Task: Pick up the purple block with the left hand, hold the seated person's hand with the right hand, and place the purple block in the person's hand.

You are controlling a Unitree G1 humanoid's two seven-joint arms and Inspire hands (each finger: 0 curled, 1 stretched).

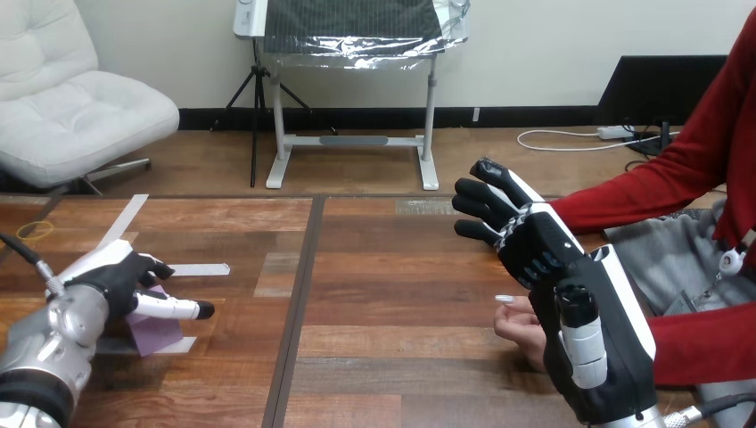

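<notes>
The purple block (153,332) lies at the table's left, close to the front edge. My left hand (111,278) is right over it, and its thumb (174,308) reaches across the block's top; whether the hand grips the block I cannot tell. On the right, my right hand (544,254) is raised above the table with straight, spread fingers (481,198). The person's hand (519,328) rests low beside my right palm, partly hidden behind it. I see no finger of mine curled round it. A red sleeve (624,196) runs in behind my right hand.
White tape strips (201,269) lie on the table near my left hand, one more (125,218) further back. A thin yellow ring (34,230) sits at the far left. A dark seam (299,294) splits the tabletop down the middle.
</notes>
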